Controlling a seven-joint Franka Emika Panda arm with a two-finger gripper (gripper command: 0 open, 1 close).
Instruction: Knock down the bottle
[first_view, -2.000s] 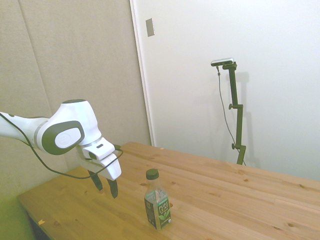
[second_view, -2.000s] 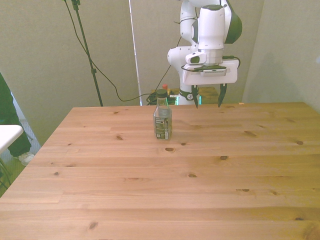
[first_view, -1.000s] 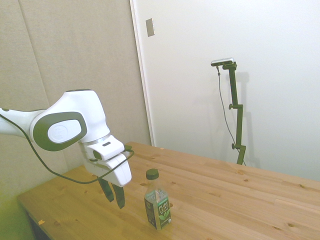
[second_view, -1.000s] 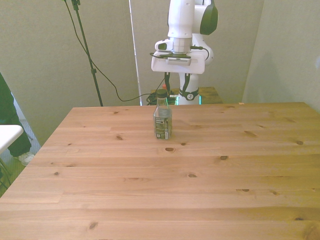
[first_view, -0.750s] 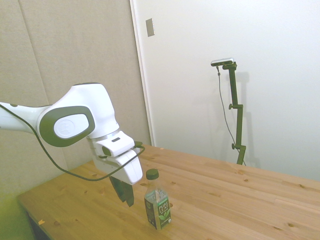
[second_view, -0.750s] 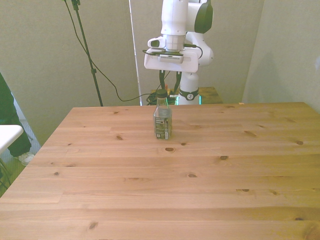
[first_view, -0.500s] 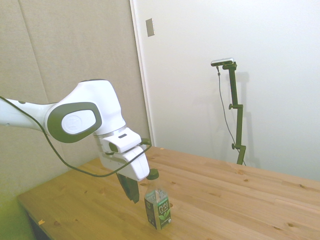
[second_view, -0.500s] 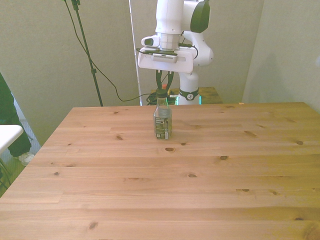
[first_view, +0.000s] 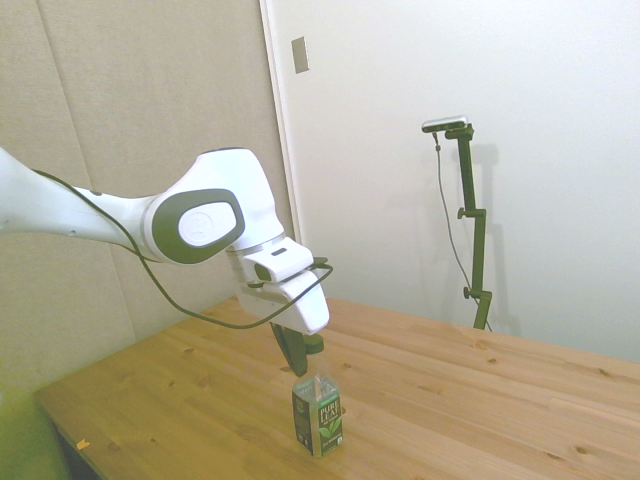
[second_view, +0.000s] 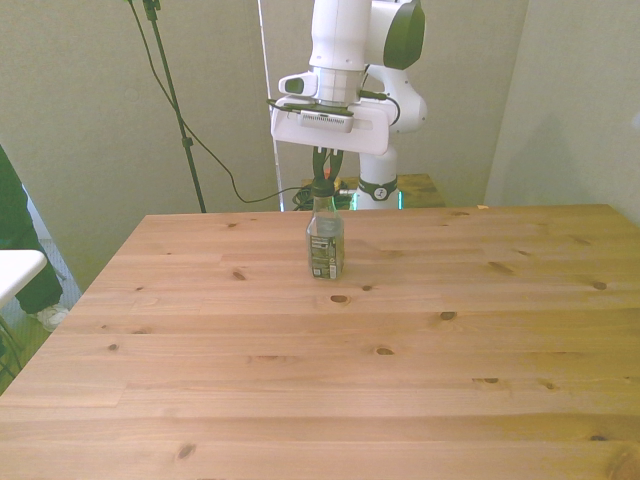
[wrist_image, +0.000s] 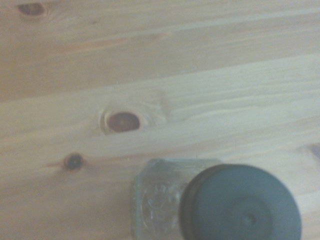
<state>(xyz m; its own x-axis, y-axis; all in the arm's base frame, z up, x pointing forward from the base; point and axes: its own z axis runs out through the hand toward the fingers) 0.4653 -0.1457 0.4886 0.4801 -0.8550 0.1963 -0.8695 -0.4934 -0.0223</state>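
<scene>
The bottle (first_view: 320, 418) stands upright on the wooden table (first_view: 480, 400), clear plastic with a dark green label. In the front view the bottle (second_view: 324, 245) is near the table's far edge, left of centre. My gripper (second_view: 325, 176) hangs right at its dark green cap (second_view: 322, 187), with the fingers drawn together and nothing between them. In the side view the gripper (first_view: 300, 360) is at cap height against the bottle's top, covering the cap. The wrist view looks straight down on the cap (wrist_image: 240, 205) and the bottle's clear shoulder (wrist_image: 152, 197).
The table (second_view: 400, 380) stretches wide and bare toward the near edge and the front view's right. At the front view's left edge a person's dark trouser leg shows above a white surface (second_view: 15, 268). A black cable (second_view: 215, 160) hangs behind the table.
The arm swung from the front view's right over to the bottle and rose a little. The fingers narrowed from wide open to together. The bottle has not moved.
</scene>
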